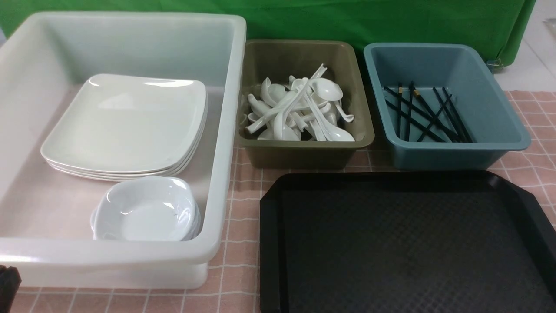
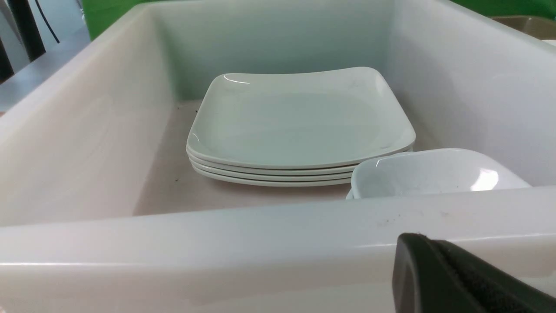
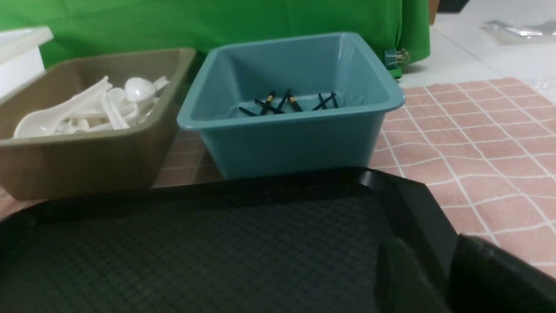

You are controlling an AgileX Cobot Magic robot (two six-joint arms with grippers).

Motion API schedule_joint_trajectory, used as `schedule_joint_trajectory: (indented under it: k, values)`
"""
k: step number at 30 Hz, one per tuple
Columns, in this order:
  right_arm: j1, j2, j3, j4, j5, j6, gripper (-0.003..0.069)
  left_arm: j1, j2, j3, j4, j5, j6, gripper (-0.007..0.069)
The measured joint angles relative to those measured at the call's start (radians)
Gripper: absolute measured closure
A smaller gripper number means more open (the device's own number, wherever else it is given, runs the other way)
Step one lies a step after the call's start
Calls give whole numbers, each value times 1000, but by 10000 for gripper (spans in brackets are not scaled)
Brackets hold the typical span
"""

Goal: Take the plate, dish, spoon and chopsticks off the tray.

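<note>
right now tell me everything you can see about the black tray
The tray is a large black rectangle with cut-off corners, a raised rim and a diamond-textured floor, and it looks like matte plastic. It lies flat on the pink checked tablecloth, nearest the robot. As far as the views show, its floor is bare. The olive tub and blue tub stand just behind its far rim, and the white bin sits apart on its left.

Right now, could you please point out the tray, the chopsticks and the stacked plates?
tray (image 1: 404, 243), front view, textured floor.
chopsticks (image 1: 428, 115), front view, mid-shafts in the blue tub.
stacked plates (image 1: 126, 121), front view, top plate's centre.
</note>
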Motion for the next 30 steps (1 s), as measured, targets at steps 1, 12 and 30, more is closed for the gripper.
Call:
schedule_joint_trajectory:
  k: [1,12,30]
  values:
    - [0,0,0,0,-2,0,419,0,0,0,0,0,0,620]
    - [0,0,0,254,15,-323,419,0,0,0,0,-1,0,620]
    - [0,0,-7,337,128,-458,419,3,0,0,0,-1,0,604]
